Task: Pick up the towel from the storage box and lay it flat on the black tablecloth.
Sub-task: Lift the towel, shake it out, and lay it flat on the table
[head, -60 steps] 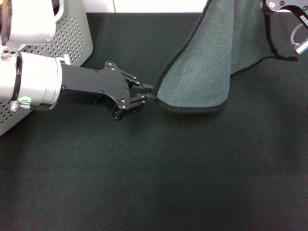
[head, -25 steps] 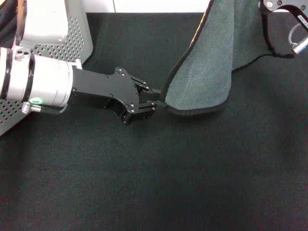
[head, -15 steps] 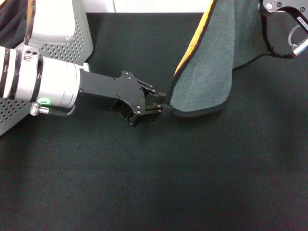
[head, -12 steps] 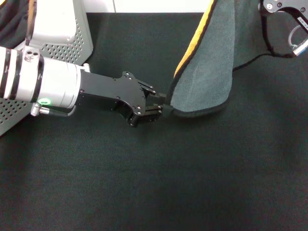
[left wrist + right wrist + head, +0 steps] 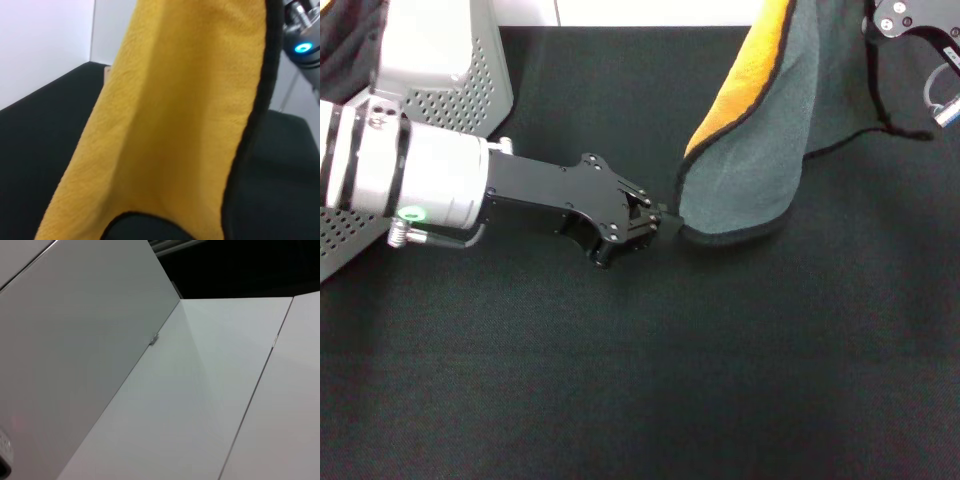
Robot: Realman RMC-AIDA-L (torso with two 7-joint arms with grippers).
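Observation:
The towel (image 5: 760, 150) hangs in the air at the upper right of the head view, grey-green face toward me, its left edge curled so the yellow reverse (image 5: 745, 75) shows. My right gripper (image 5: 882, 22) holds its upper part at the frame's top right. My left gripper (image 5: 663, 217) is closing on the towel's lower left black border, well above the black tablecloth (image 5: 670, 380). The left wrist view is filled by the towel's yellow face (image 5: 175, 125). The storage box (image 5: 470, 85) stands at the far left behind my left arm.
A plain black fabric (image 5: 342, 35) shows at the top left by the storage box. The right arm's blue light (image 5: 302, 48) shows in the left wrist view. The right wrist view shows mostly white panels. The tablecloth covers the whole table.
My left gripper has moved right to the towel's lower corner and is closing on its border. The towel's left edge has turned, showing more yellow.

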